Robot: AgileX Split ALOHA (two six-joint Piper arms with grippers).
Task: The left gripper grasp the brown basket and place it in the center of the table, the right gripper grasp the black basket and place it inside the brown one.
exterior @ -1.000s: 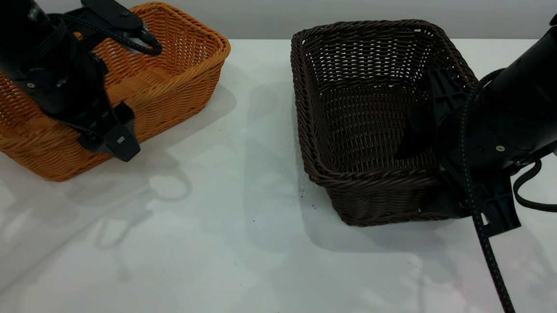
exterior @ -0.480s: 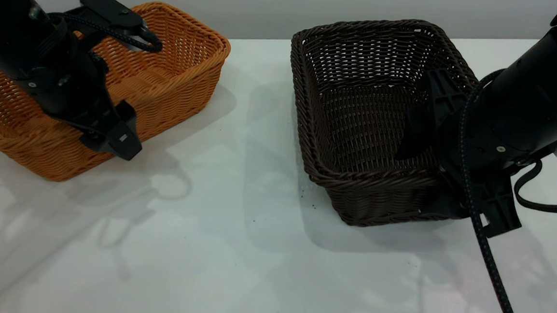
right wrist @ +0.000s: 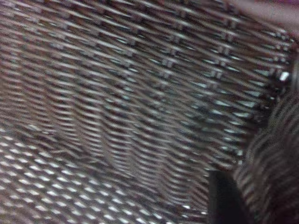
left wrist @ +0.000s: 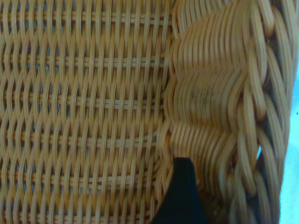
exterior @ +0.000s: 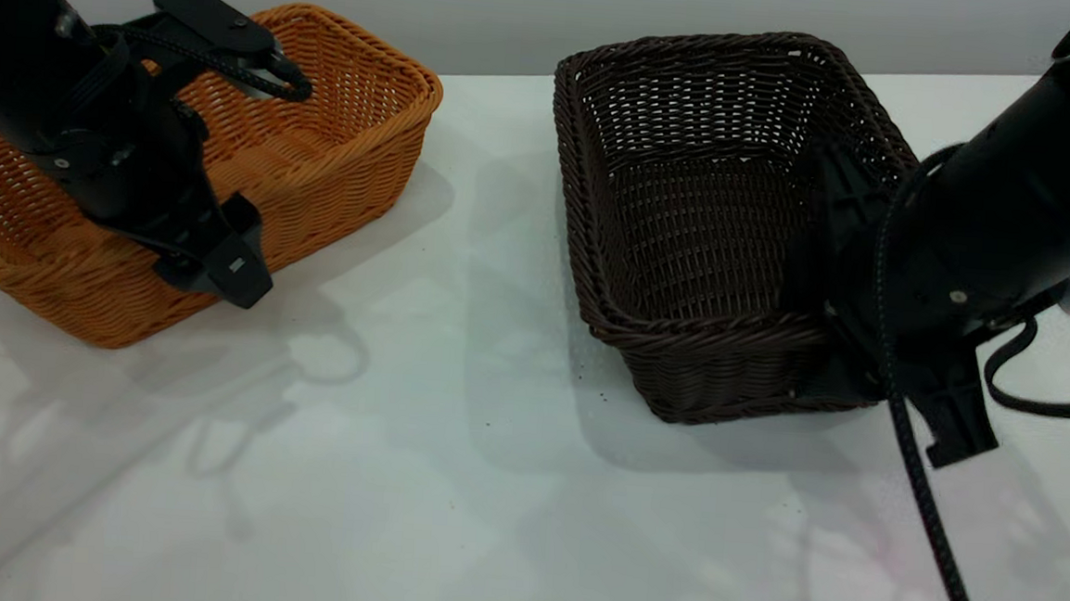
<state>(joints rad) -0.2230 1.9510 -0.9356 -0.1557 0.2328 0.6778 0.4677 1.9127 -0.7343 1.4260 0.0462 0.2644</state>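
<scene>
At tabletop point(exterior: 450, 481) left, brown basket point(exterior: 340, 140): orange-tan wicker, braided rim, left claw point(exterior: 208, 257) pinching its near wall. Right of centre, black basket point(exterior: 690, 189): dark open weave, sloped sides, near-right corner pinched by right claw point(exterior: 853, 348). White smooth surface.

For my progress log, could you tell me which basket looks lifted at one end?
Neither; the black basket and the brown basket both sit flat.

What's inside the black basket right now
Inside the black basket there is only its woven floor and one finger of the right hand, which straddles the near-right wall. No other item shows; the arm hides that corner.
</scene>
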